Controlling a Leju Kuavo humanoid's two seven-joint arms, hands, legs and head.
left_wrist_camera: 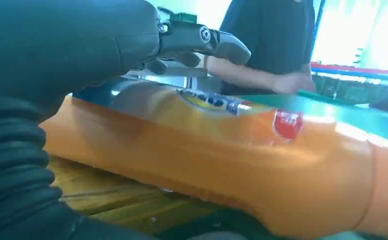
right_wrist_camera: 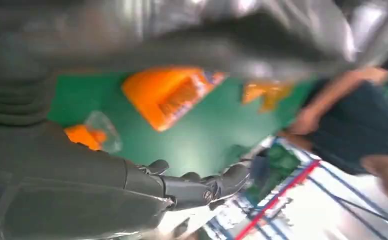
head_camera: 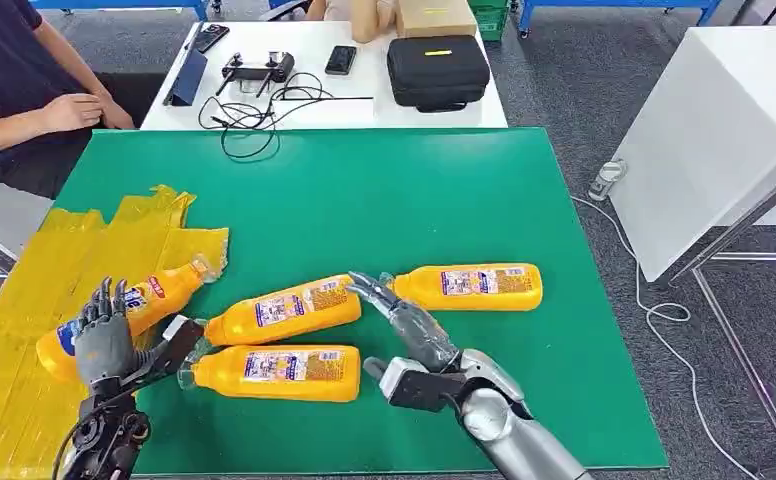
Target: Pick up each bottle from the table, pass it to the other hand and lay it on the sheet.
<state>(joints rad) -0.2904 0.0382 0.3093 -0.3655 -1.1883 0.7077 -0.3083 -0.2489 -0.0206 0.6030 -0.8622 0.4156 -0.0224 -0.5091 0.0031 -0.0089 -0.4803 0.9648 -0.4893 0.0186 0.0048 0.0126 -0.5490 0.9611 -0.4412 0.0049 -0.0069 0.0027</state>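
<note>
The left hand [head_camera: 104,335] rested on the bottle on the sheet [head_camera: 124,318], which lay across the yellow sheet [head_camera: 24,300] at the near left of the green surface [head_camera: 364,200], its cap end pointing toward the middle. The fingers [left_wrist_camera: 202,40] arched over its top in the left wrist view, and whether they clamped it or merely lay above it could not be told. If they were lifted carelessly, the round bottle could roll off the crumpled sheet toward the near edge.

The right hand [head_camera: 409,325] reached, with its fingers spread and empty, between the upper middle bottle [head_camera: 284,310] and the right bottle [head_camera: 479,287]; the lower middle bottle [head_camera: 276,373] lay just near of it. The three lay close together (two of them almost side by side), so a sweeping approach could knock one into the next or roll it away, and a grip taken on a slick label might slip at the handover.

The right wrist view was blurred, and its orange shapes were probably two of the bottles. A person's arm [head_camera: 54,115] rested at the far left, close to the sheet. The left hand's underside and thumb contact stayed hidden behind the bottle's body.
</note>
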